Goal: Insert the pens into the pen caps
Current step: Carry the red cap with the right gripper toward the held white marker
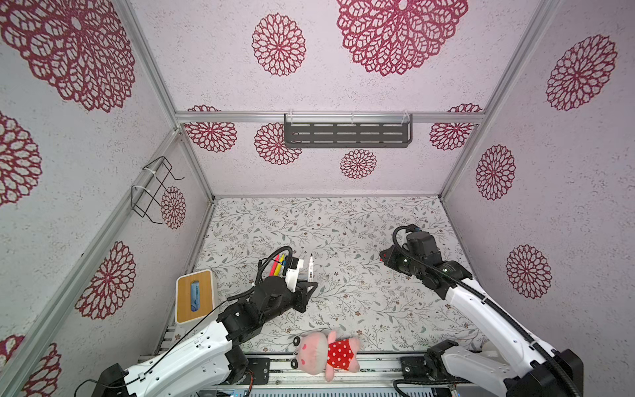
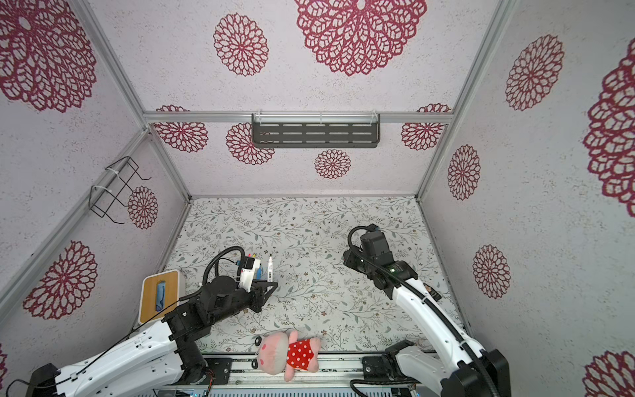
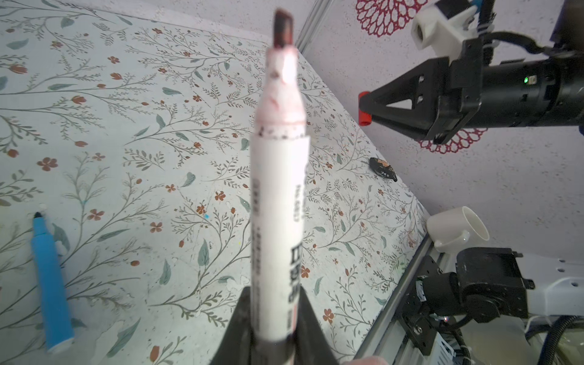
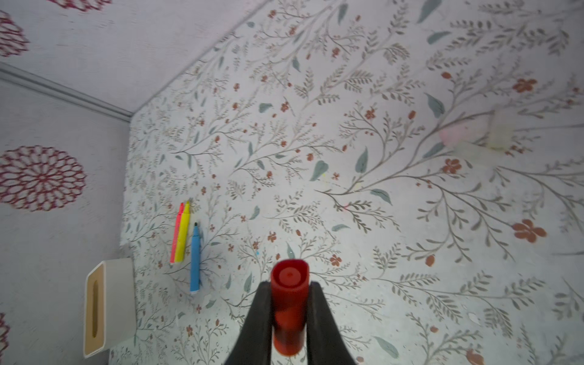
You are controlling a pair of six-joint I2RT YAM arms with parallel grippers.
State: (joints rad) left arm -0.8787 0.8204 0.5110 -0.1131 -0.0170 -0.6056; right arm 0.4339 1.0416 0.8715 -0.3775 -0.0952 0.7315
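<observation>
My left gripper (image 1: 311, 282) (image 3: 274, 295) is shut on the lower barrel of a white pen (image 1: 311, 266) (image 3: 278, 205) with a dark red tip. In both top views that pen points toward the back wall. My right gripper (image 3: 368, 109) (image 4: 289, 286) is shut on a red pen cap (image 4: 289, 300) (image 3: 365, 109), held above the mat to the right, apart from the pen. A pink-red pen (image 4: 176, 235), a yellow pen (image 4: 184, 234) and a blue pen (image 4: 195, 259) (image 3: 52, 284) lie uncapped on the mat beside the left gripper.
A white tissue box with a wooden top (image 1: 194, 295) stands at the left edge of the mat. A plush toy (image 1: 326, 350) lies at the front edge. A small dark object (image 3: 382, 169) lies near the right wall. A black shelf (image 1: 347, 134) and a wire rack (image 1: 154, 189) hang on the walls.
</observation>
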